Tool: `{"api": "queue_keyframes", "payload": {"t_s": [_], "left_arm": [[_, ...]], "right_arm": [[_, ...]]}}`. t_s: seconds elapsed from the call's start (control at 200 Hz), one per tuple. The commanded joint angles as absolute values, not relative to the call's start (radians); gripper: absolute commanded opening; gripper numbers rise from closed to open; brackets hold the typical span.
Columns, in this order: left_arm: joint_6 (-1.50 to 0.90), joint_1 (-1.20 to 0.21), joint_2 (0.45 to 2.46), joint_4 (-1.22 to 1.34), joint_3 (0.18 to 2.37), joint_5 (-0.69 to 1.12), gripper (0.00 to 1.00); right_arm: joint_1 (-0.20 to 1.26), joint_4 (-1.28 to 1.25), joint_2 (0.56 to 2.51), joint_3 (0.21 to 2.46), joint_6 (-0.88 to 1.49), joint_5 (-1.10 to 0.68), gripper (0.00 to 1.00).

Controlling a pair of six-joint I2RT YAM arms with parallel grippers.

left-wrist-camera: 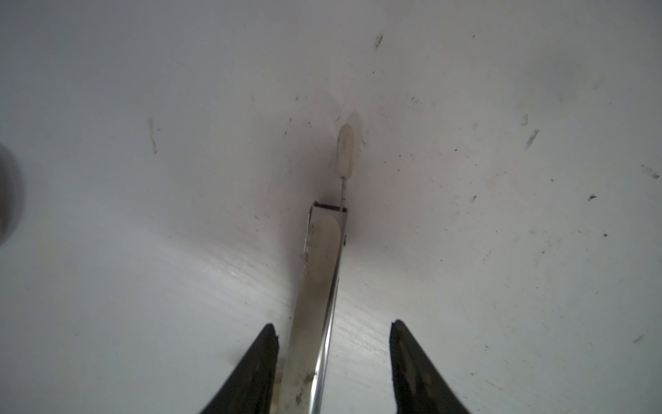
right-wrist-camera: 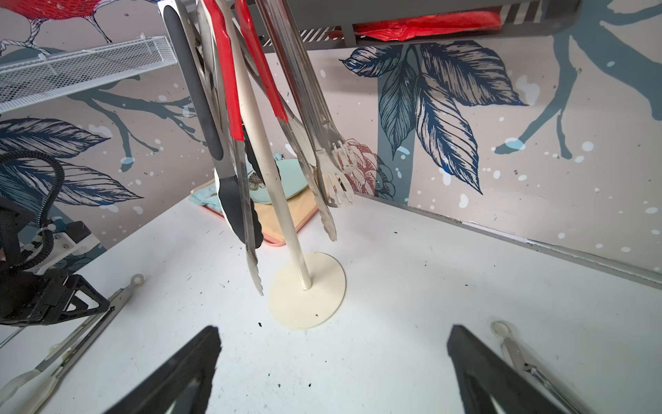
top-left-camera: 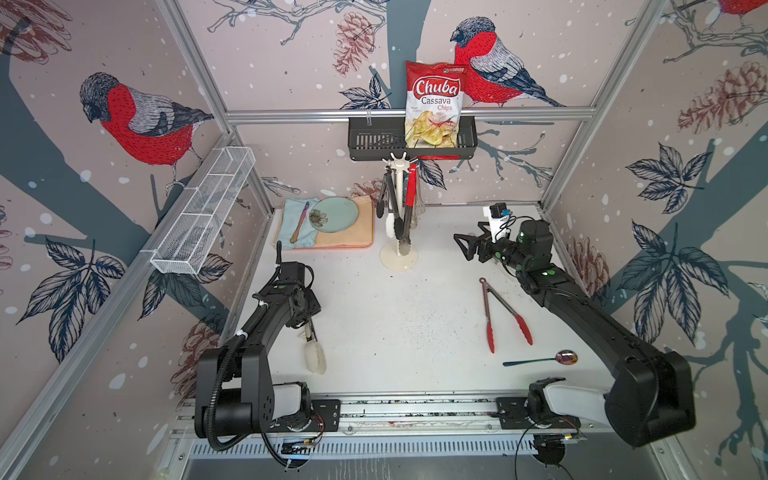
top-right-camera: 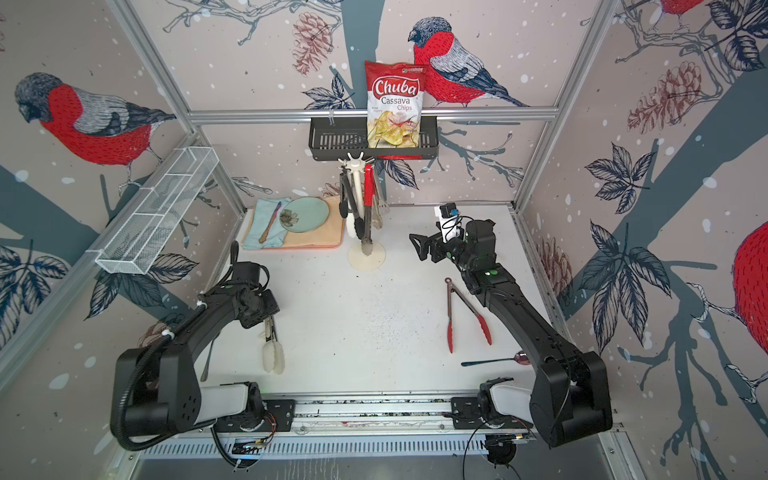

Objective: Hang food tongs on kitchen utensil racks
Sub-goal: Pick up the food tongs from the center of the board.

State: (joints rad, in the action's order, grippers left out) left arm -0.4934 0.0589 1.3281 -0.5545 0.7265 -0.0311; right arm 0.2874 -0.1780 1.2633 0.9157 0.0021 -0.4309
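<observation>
White-tipped steel food tongs (top-left-camera: 316,357) (top-right-camera: 273,355) lie on the table at the near left. My left gripper (left-wrist-camera: 334,324) is low over their handle (left-wrist-camera: 318,272); one finger lies against the steel, the other stands apart from it. In both top views the wrist hides those fingers. Red-tipped tongs (top-left-camera: 488,316) (top-right-camera: 449,320) lie flat at the right. The cream utensil rack (top-left-camera: 399,195) (right-wrist-camera: 308,301) stands at the back middle with several tongs hanging from it, one red-handled (top-left-camera: 411,185). My right gripper (top-left-camera: 467,245) (right-wrist-camera: 333,333) hangs open and bare, facing the rack.
A shiny spoon (top-left-camera: 552,358) lies near the right arm's base. A peach tray (top-left-camera: 357,241) at the back left holds a cloth, a green plate (top-left-camera: 334,212) and a wooden-handled utensil (top-left-camera: 300,222). On the walls hang a black basket (top-left-camera: 370,143) with a chips bag and a white wire shelf (top-left-camera: 203,208).
</observation>
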Motion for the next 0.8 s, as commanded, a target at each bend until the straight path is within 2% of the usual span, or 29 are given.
{"api": "queue_keyframes", "payload": {"t_s": [0.0, 0.175, 0.62, 0.795], "left_arm": [[-0.500, 0.062, 1.352, -0.546, 0.725, -0.064, 0.46], [-0.500, 0.062, 1.396, -0.541, 0.726, -0.082, 0.38], [-0.451, 0.061, 1.415, -0.504, 0.733, -0.004, 0.01], [-0.423, 0.063, 1.330, -0.470, 0.730, 0.016, 0.00]], "right_arm": [[0.286, -0.188, 1.259, 0.917, -0.012, -0.443, 1.00], [0.284, -0.185, 1.258, 0.916, -0.023, -0.455, 1.00], [0.276, -0.187, 1.259, 0.908, -0.049, -0.462, 1.00], [0.275, -0.189, 1.258, 0.913, -0.049, -0.460, 1.00]]}}
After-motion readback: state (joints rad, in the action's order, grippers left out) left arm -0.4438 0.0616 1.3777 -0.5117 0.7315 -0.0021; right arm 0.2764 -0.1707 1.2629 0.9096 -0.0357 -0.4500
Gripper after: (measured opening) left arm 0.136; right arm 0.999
